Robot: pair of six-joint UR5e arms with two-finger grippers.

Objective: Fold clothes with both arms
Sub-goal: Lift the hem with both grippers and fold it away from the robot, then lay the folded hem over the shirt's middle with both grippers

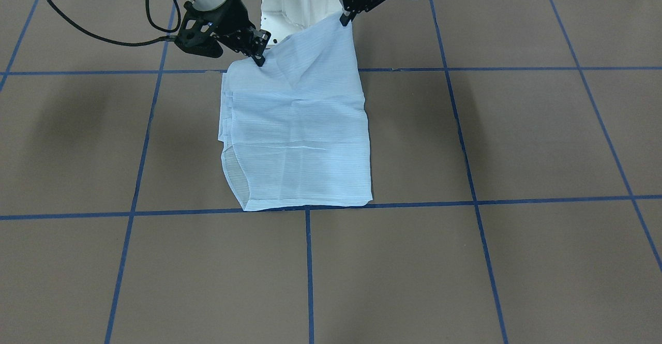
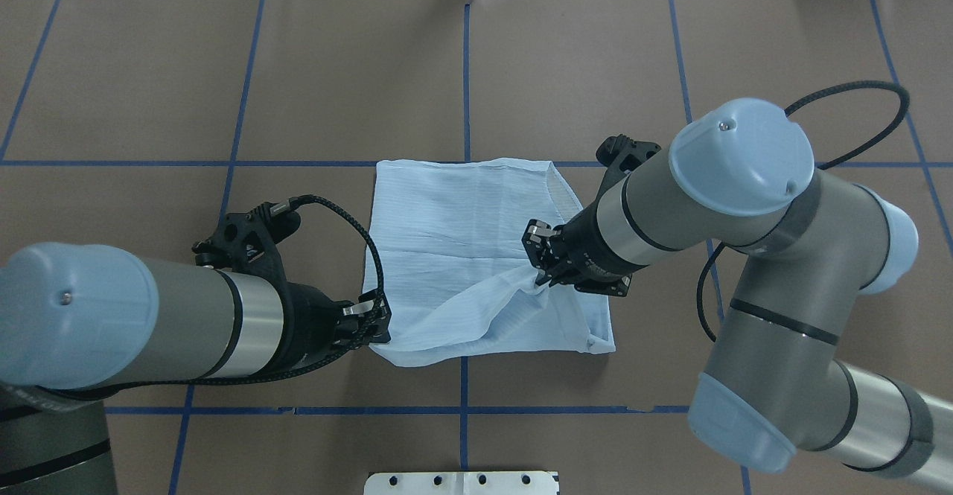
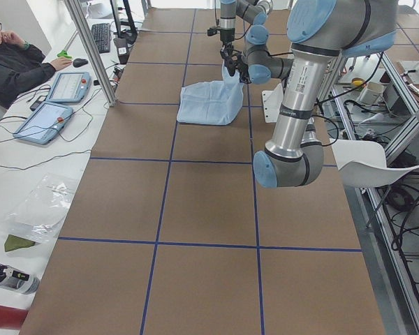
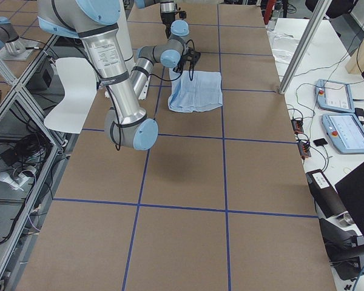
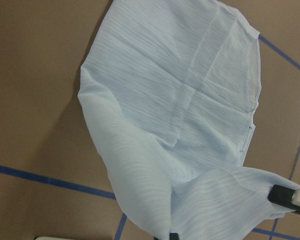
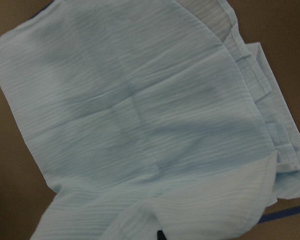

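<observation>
The light-blue striped shirt (image 2: pixel 476 242) lies folded into a rough rectangle on the brown table, its far part flat. Its edge nearest the robot is lifted off the surface. My left gripper (image 2: pixel 374 325) is shut on the shirt's near left corner; in the front-facing view this gripper (image 1: pixel 345 19) holds that corner highest. My right gripper (image 2: pixel 541 273) is shut on the near edge further along, and it (image 1: pixel 260 59) pinches the fabric lower down. Both wrist views are filled with the shirt (image 5: pixel 180 115) (image 6: pixel 140 130) hanging below the fingers.
The white pedestal base (image 2: pixel 461 482) stands just behind the lifted edge. Blue tape lines (image 1: pixel 308 271) grid the brown table. In the left side view, a person (image 3: pixel 14 59) sits at a side desk with two tablets (image 3: pixel 45 120).
</observation>
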